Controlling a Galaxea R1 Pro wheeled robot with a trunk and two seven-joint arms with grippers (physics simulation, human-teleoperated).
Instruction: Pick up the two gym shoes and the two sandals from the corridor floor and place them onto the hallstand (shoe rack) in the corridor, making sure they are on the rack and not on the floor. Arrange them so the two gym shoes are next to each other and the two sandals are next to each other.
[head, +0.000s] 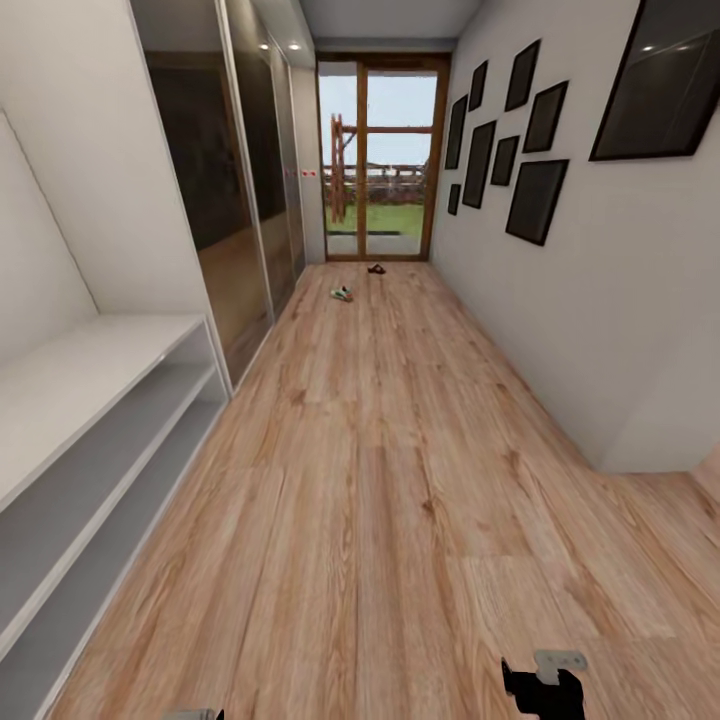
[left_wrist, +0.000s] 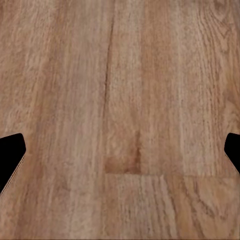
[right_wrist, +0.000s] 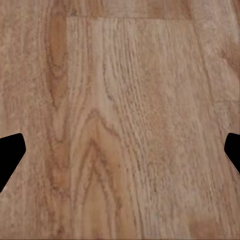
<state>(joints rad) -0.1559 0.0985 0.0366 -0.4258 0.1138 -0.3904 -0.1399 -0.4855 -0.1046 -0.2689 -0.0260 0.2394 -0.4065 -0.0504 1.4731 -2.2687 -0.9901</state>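
Wood-grain corridor floor (head: 400, 480) stretches ahead; left end effector (left_wrist: 120, 155) and right end effector (right_wrist: 120, 155) spread wide, empty.

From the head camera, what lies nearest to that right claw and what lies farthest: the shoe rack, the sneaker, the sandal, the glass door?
From the right gripper, low at right:
1. Shoe rack, along the left wall.
2. Sneaker, far down the floor.
3. Sandal, just beyond, slightly right.
4. Glass door, at the corridor's end.

Dark picture frames (head: 535, 200) hang beside a glass door (head: 380, 155).
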